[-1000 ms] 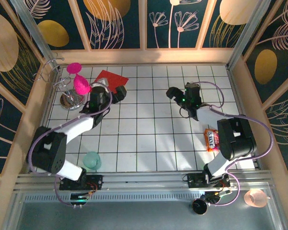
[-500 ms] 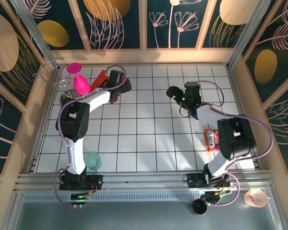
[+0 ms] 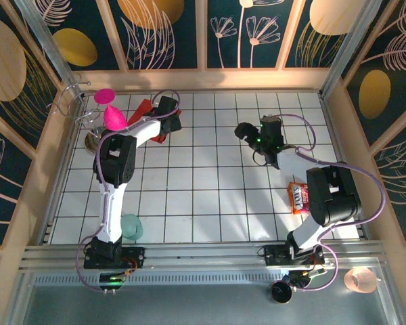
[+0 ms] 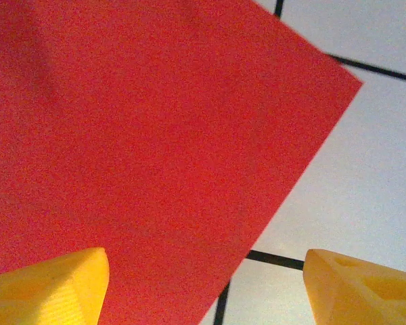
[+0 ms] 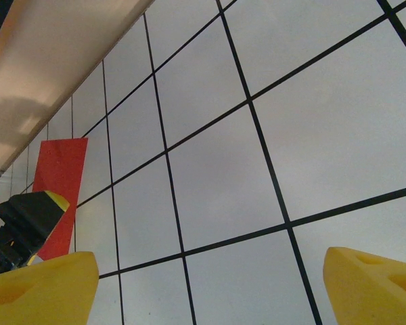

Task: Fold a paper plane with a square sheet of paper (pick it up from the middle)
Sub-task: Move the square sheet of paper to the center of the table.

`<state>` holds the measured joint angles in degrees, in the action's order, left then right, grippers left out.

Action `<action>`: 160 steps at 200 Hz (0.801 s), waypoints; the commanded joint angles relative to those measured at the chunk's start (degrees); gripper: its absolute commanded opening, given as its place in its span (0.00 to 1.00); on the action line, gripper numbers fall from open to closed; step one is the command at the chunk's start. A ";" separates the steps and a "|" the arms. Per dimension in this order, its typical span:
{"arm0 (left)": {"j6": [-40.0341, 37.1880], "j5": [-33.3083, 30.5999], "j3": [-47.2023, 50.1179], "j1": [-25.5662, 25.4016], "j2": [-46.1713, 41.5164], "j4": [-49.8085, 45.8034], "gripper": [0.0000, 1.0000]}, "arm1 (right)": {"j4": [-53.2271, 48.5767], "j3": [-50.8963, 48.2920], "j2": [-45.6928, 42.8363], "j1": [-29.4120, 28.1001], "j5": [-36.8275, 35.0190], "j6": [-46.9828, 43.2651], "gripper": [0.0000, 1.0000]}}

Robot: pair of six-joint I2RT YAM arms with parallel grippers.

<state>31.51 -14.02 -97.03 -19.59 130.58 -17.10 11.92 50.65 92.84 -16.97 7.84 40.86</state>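
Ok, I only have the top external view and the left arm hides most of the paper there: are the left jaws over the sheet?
Observer: Partly. The left gripper is open, one fingertip over the square sheet of paper, the other over white tile.
Operator: Folded yet?
Observer: No crease on the part in the left wrist view; it lies flat.
Operator: And the right gripper?
Observer: Open over white tile too, holding nothing.
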 commanded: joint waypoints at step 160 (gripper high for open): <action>-2.11 22.23 16.30 -1.96 -9.22 -0.54 0.66 | -2.59 0.49 0.22 -0.83 -1.33 1.37 0.86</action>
<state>29.34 2.37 -86.91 -19.84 124.42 -14.79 10.39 50.65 92.84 -17.37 7.81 41.30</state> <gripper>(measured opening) 0.678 0.857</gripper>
